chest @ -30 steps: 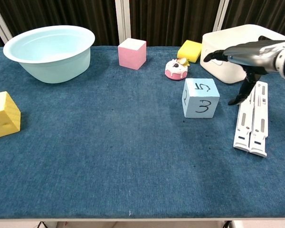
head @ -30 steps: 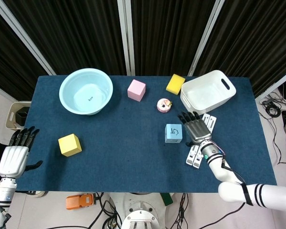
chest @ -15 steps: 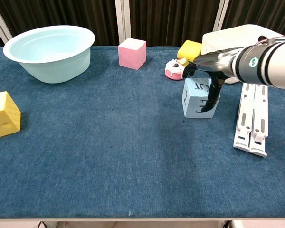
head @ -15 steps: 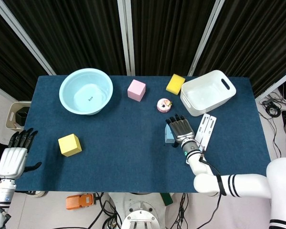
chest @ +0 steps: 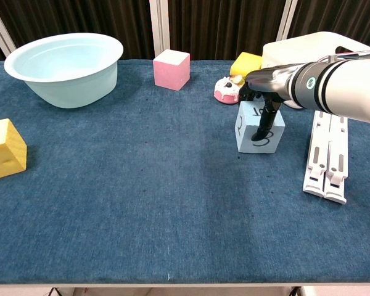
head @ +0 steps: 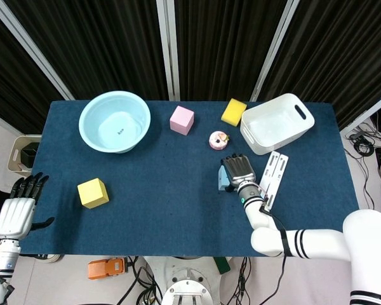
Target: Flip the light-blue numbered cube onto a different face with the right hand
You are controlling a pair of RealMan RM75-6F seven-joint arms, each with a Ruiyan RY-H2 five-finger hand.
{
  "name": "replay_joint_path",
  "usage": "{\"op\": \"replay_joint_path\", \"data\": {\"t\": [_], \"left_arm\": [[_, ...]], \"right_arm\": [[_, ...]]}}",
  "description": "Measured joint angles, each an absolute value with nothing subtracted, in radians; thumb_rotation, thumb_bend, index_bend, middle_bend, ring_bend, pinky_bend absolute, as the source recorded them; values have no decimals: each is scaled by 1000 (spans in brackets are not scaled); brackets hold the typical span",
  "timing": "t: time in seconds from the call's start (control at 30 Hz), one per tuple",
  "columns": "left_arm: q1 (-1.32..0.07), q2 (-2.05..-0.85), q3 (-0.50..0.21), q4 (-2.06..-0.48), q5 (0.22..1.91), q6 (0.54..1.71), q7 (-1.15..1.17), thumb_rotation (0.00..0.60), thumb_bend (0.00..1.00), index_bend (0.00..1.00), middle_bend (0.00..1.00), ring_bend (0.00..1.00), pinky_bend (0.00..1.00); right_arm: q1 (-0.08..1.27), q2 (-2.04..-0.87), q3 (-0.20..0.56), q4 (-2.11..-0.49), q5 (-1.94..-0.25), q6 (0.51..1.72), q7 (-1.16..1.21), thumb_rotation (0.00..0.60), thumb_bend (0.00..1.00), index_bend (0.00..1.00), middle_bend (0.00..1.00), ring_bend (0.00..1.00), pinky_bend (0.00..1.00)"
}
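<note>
The light-blue numbered cube (head: 223, 180) (chest: 273, 139) stands on the blue table, right of centre, in front of the pink donut. My right hand (head: 239, 169) (chest: 268, 83) lies over its top. The fingers curl down behind the far side, and the thumb (chest: 263, 123) presses on the front face, hiding most of the number there. All of the cube's base stays on the cloth. In the head view the hand hides the right part of the cube. My left hand (head: 16, 213) hangs open beyond the table's front left corner, holding nothing.
A white folding stand (head: 274, 175) (chest: 327, 157) lies just right of the cube. Behind it are the white bin (head: 303, 128) (chest: 296, 52), yellow sponge (head: 233, 112), pink donut (chest: 227, 90) and pink cube (chest: 171, 69). A light-blue bowl (chest: 65, 61) and yellow cube (chest: 3, 150) sit at the left.
My right hand moved left from beside the stand onto the cube, and its fingers and thumb closed around it. The cube turned slightly. The left hand barely moved.
</note>
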State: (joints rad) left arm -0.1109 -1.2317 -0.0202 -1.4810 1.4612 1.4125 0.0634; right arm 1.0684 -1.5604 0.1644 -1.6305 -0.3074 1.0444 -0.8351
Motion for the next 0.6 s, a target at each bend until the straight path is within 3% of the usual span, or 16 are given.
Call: {"op": "replay_joint_path", "data": {"t": [0.23, 0.6], "left_arm": [[-105, -1234, -19, -1479, 1456, 1417, 57, 600, 4, 68, 0, 0, 0], [-114, -1252, -25, -1477, 1469, 1420, 58, 600, 4, 68, 0, 0, 0]], "right_arm": [[991, -1529, 186, -1643, -484, 974, -616, 600, 360, 560, 431, 296, 293], [790, -1531, 202, -1550, -1031, 934, 76, 600, 360, 538, 434, 292, 319]]}}
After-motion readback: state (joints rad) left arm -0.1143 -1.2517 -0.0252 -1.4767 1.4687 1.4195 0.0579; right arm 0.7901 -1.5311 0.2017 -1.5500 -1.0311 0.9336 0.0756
